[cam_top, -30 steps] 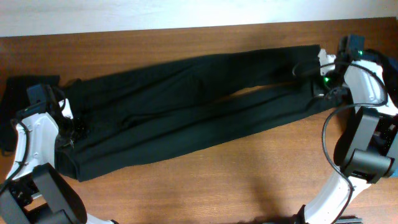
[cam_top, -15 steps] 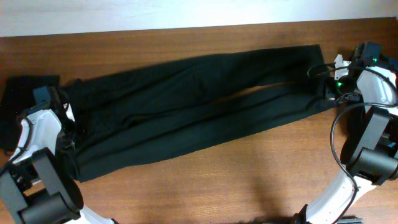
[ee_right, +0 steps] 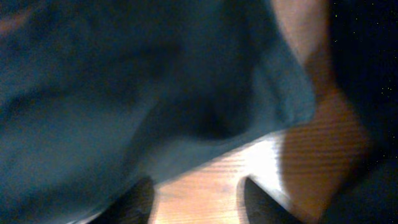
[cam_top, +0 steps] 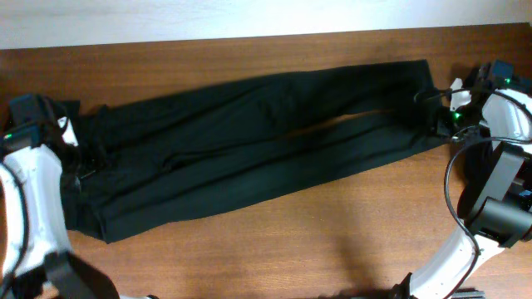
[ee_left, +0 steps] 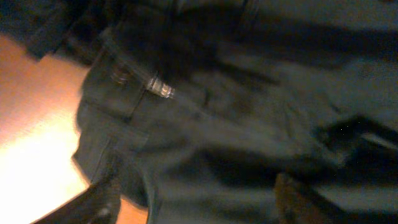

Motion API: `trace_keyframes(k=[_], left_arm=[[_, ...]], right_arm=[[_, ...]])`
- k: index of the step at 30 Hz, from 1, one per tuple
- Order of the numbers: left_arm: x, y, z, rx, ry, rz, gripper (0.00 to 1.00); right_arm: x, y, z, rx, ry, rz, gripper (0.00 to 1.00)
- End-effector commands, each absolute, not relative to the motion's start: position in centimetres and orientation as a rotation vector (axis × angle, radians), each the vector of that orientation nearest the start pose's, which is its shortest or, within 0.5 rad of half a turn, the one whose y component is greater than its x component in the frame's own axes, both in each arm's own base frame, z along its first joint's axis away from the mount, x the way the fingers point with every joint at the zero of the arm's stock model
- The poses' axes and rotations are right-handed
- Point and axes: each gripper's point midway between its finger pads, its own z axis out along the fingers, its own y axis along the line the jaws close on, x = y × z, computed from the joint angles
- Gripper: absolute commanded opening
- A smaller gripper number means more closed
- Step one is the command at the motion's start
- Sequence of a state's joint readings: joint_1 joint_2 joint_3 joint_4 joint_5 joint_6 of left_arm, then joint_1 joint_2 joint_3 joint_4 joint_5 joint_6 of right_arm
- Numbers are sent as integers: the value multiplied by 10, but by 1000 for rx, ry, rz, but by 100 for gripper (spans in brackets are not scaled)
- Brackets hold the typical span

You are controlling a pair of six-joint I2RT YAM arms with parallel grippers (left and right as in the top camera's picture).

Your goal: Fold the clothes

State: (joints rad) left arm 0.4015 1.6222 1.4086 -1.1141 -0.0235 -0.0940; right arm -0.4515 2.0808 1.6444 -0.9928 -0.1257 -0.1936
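Long matte black fabric trousers (cam_top: pixel 249 141) lie on the brown wooden desk (cam_top: pixel 332 241); left end effector (ee_left: pixel 196 202) open over their waist; right end effector (ee_right: pixel 193 202) open at their hems.

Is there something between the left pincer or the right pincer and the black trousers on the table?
Nothing visible stands in the way. The left pincer hangs open right over the waist end of the black trousers. The right pincer hangs open at the leg ends, with bare table and another dark cloth beside the trousers.
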Motion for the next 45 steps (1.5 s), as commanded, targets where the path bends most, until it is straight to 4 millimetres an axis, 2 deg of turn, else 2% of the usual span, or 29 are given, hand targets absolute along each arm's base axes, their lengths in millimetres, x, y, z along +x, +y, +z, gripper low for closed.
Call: trace_keyframes(k=[1, 4, 10, 14, 21, 25, 29, 37, 45], left_arm=[[300, 139, 155, -802, 2806, 39, 86], [288, 137, 150, -863, 2832, -47, 93], [269, 150, 131, -997, 2824, -109, 95], [254, 154, 102, -1084, 2820, -154, 95], [228, 157, 52, -1233, 2780, -207, 95], [216, 158, 33, -1283, 2762, -218, 95], [208, 155, 25, -1309, 2767, -227, 95], [208, 153, 15, -1299, 2750, -226, 95], [213, 156, 2, -1274, 2704, -210, 89]], right_arm=[[408, -178, 75, 502, 2882, 106, 74], [398, -185, 77, 650, 2879, 122, 77], [391, -181, 76, 690, 2898, 164, 79], [384, -177, 73, 784, 2910, 183, 79], [381, -175, 60, 817, 2912, 190, 79], [379, -174, 49, 817, 2913, 190, 79], [378, -174, 38, 813, 2906, 187, 80], [377, -173, 12, 802, 2880, 176, 82], [378, -174, 9, 798, 2872, 172, 82]])
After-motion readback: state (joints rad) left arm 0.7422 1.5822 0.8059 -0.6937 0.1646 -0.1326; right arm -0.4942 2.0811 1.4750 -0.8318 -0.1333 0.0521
